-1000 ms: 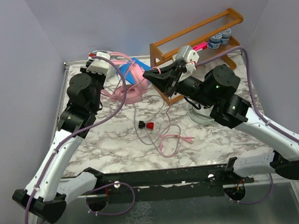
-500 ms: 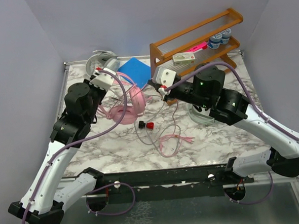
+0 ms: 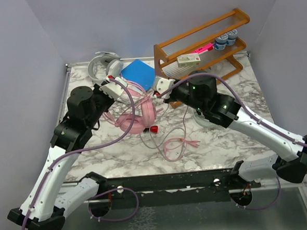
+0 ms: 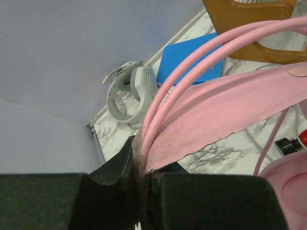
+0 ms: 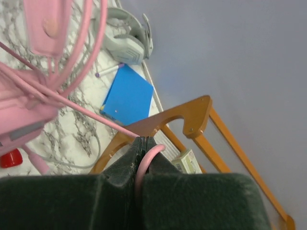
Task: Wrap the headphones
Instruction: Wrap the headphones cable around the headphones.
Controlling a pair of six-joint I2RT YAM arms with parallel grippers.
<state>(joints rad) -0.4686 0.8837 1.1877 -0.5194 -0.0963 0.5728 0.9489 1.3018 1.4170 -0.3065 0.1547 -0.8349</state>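
Now I note, over the marble table (image 3: pixel 108 149), the pink headphones (image 3: pixel 135 120) between both arms, padded cups side by side, flat headband (image 4: pixel 230 105) raised. My left gripper (image 4: pixel 142 179) is pinched on that headband; my right gripper (image 5: pixel 144 158) is clamped on the thin pink cable (image 5: pixel 96 118).

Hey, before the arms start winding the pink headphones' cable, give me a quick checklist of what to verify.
1. Headband of the pink headphones clamped in the left gripper: ok.
2. The pink cable pinched in the right gripper: ok.
3. Its loose tail untangled: cannot tell; it lies looped by a thin grey cable.
4. The red-and-black object clear of the cups: not ok, close beside one.
5. The silver-grey headphones out of the way: ok, far-left corner.
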